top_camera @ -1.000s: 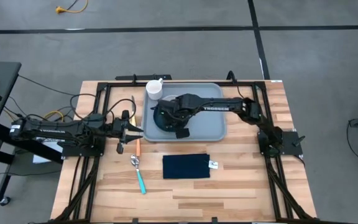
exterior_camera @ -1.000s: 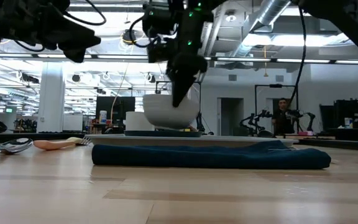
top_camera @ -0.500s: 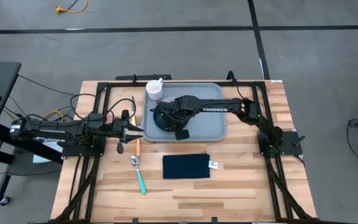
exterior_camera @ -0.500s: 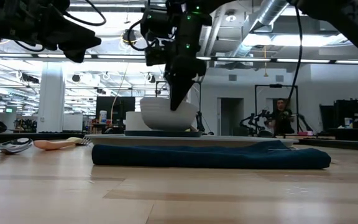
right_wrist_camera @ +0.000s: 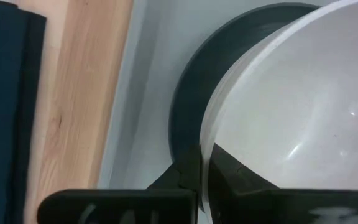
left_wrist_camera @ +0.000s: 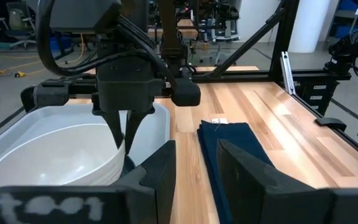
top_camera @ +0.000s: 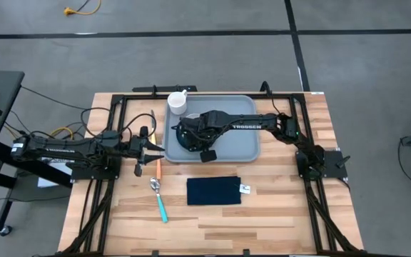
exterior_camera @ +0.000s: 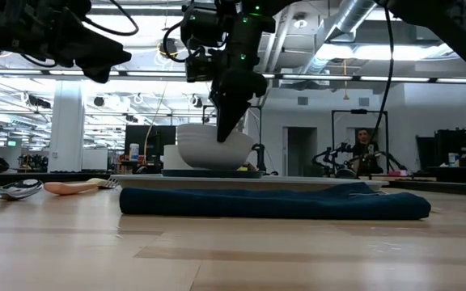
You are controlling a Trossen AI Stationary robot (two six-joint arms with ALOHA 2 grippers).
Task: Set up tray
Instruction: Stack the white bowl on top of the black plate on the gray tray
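On the tray, the right gripper pinches the bowl rim above the plate. Lower it level, centred, before releasing. At nine o'clock, the left gripper waits half-open, empty.

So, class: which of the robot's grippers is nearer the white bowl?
The right. The right gripper is shut on the white bowl rim, over the tray. The left gripper waits off the tray's left edge.

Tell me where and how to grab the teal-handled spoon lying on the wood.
Grip the spoon across its thin teal handle, coming straight down from above. It lies flat on the table with bare wood on both sides; the left gripper is nearest.
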